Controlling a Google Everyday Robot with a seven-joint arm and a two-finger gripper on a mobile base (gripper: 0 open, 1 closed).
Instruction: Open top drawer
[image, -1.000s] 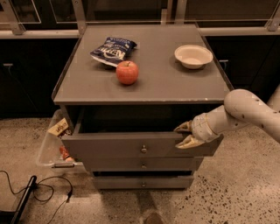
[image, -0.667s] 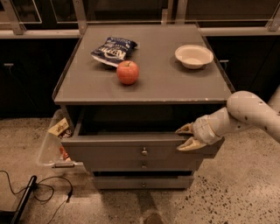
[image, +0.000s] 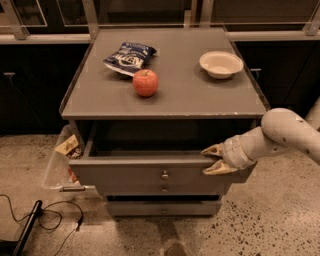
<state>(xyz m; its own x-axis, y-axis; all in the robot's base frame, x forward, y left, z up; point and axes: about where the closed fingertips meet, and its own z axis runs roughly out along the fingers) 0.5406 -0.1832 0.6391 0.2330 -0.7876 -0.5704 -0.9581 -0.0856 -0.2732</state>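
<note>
You see a speckled floor (image: 280, 220) in dim warm light, dark panels (image: 30, 90) behind a grey cabinet (image: 200, 95), and a clear bin (image: 52, 172) and black cables (image: 50, 220) beside it.

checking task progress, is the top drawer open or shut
Open, partway. The top drawer front sits forward of the cabinet top, its dark inside showing behind it. The gripper is at the front's right upper edge.

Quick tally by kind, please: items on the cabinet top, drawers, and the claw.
Round red apple: 1
Crumpled blue snack bag: 1
Shallow white bowl: 1
Grey metal-knobbed drawers: 3, the wide top drawer pulled out
Claw, at the top drawer's front right edge: 1
Total: 7
</note>
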